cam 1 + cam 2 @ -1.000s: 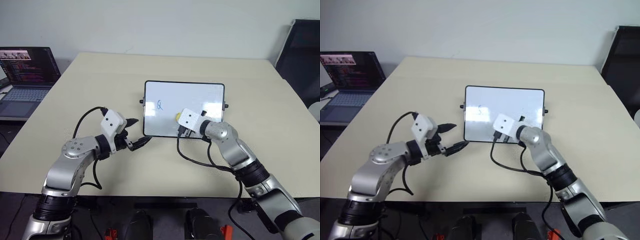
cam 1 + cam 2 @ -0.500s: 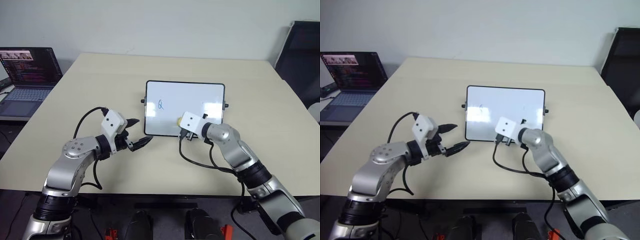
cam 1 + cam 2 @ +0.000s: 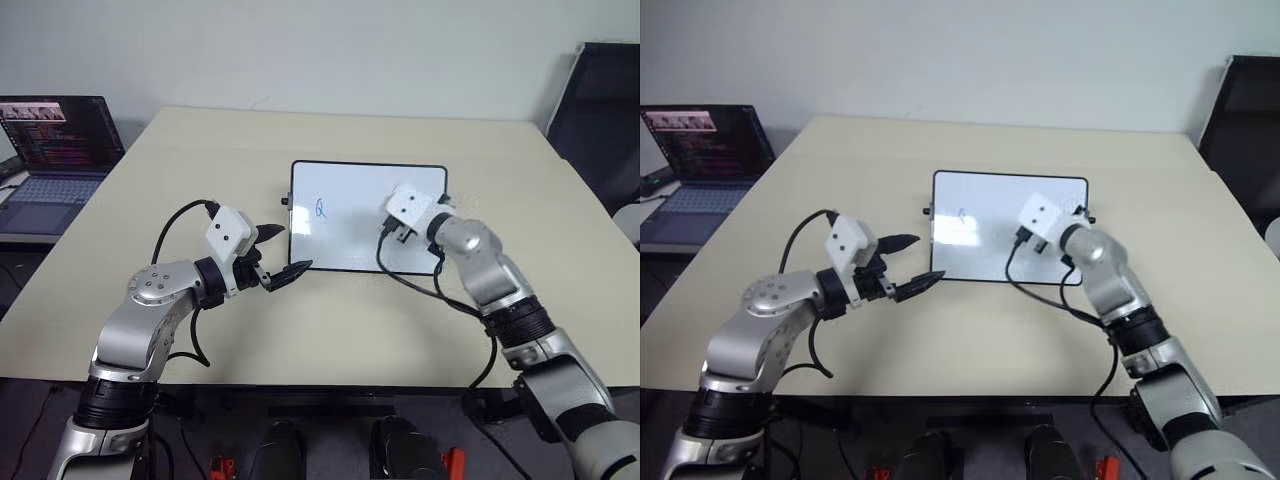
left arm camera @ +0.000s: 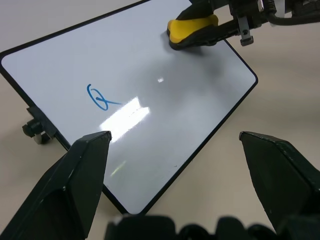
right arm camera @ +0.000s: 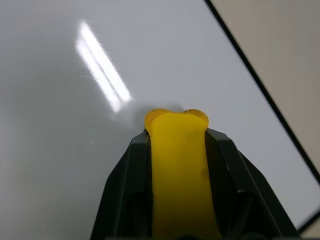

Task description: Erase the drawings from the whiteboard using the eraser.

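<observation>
The whiteboard (image 3: 362,243) lies flat on the table, a little right of centre. One blue loop drawing (image 3: 321,209) sits on its left part and shows again as the drawing (image 4: 99,97) in the left wrist view. My right gripper (image 5: 177,131) is shut on the yellow eraser (image 5: 179,170), whose tip rests on the board's far right part. From the left wrist camera the eraser (image 4: 192,31) appears near that far corner. My left gripper (image 3: 285,250) hovers open by the board's near left corner, with nothing between its fingers.
An open laptop (image 3: 50,150) stands on a side surface at the far left. A dark chair (image 3: 600,110) is at the far right. The beige table (image 3: 200,170) stretches wide around the board. Cables loop from both wrists over the table.
My right gripper has carried the eraser from the board's near edge across to its far right part. The left gripper has stayed about where it was.
</observation>
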`<act>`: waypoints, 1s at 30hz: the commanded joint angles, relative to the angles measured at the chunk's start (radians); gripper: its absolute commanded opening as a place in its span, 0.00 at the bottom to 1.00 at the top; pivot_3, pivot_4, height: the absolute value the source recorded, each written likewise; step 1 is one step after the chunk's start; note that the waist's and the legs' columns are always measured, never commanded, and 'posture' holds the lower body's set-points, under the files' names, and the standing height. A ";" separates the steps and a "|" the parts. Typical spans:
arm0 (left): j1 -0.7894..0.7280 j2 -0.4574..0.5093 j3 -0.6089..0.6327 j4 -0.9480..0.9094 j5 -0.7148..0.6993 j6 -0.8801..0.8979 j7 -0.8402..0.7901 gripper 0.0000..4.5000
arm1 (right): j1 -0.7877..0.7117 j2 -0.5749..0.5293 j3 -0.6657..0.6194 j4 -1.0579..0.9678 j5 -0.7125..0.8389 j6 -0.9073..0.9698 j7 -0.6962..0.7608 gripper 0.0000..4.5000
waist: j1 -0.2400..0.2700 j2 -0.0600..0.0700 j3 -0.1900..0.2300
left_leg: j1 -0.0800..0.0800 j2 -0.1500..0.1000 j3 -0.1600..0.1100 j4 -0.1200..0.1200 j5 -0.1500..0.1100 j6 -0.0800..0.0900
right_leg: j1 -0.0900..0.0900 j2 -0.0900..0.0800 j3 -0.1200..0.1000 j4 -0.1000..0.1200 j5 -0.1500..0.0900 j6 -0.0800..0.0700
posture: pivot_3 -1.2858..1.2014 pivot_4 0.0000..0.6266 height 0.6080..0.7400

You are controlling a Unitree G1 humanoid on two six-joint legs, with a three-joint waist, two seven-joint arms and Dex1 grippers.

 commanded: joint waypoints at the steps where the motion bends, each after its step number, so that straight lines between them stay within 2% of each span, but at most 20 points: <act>1: -0.024 -0.004 0.003 -0.028 -0.009 -0.010 0.000 1.00 | 0.015 -0.026 -0.035 0.045 -0.005 0.021 -0.013 0.25 | -0.001 0.000 0.000 | 0.000 0.000 0.000 0.000 0.002 0.003 | 0.000 0.000 0.000 0.000 0.000 0.000 | 0.52 0.24 1.00; 7: -0.026 -0.007 0.003 -0.028 -0.008 -0.010 -0.002 1.00 | 0.110 -0.001 -0.031 -0.074 0.081 0.147 0.124 0.25 | 0.000 -0.001 -0.001 | 0.000 0.000 0.000 0.000 0.002 0.003 | 0.001 0.000 0.000 0.003 0.000 0.000 | 0.52 0.24 1.00; 9: -0.027 -0.008 0.004 -0.026 -0.008 -0.011 -0.002 1.00 | 0.133 0.006 -0.041 -0.106 0.103 0.193 0.146 0.25 | 0.000 -0.002 -0.001 | 0.001 0.000 0.000 0.000 0.002 0.003 | 0.005 0.001 0.000 0.003 0.000 0.000 | 0.52 0.24 1.00; 17: -0.024 -0.011 0.009 -0.025 -0.009 -0.008 0.005 1.00 | 0.197 0.026 -0.101 -0.215 0.214 0.284 0.178 0.25 | -0.002 -0.002 -0.001 | 0.002 0.001 0.000 0.000 0.002 0.003 | 0.005 0.001 0.000 0.002 0.000 0.000 | 0.52 0.24 1.00; 24: -0.027 -0.018 0.006 -0.019 -0.007 -0.009 0.006 1.00 | 0.130 0.049 -0.156 -0.141 0.179 0.164 -0.005 0.25 | -0.006 -0.002 0.000 | 0.002 0.001 0.000 0.000 -0.001 -0.002 | -0.001 0.000 0.000 0.000 0.000 0.000 | 0.52 0.24 1.00; 30: -0.029 -0.025 0.001 -0.018 -0.006 -0.010 0.005 1.00 | 0.066 0.050 -0.164 -0.045 0.176 0.092 -0.079 0.25 | -0.012 -0.002 0.000 | 0.001 0.000 0.000 0.000 -0.001 -0.002 | 0.000 0.000 0.000 -0.002 0.000 0.000 | 0.52 0.24 1.00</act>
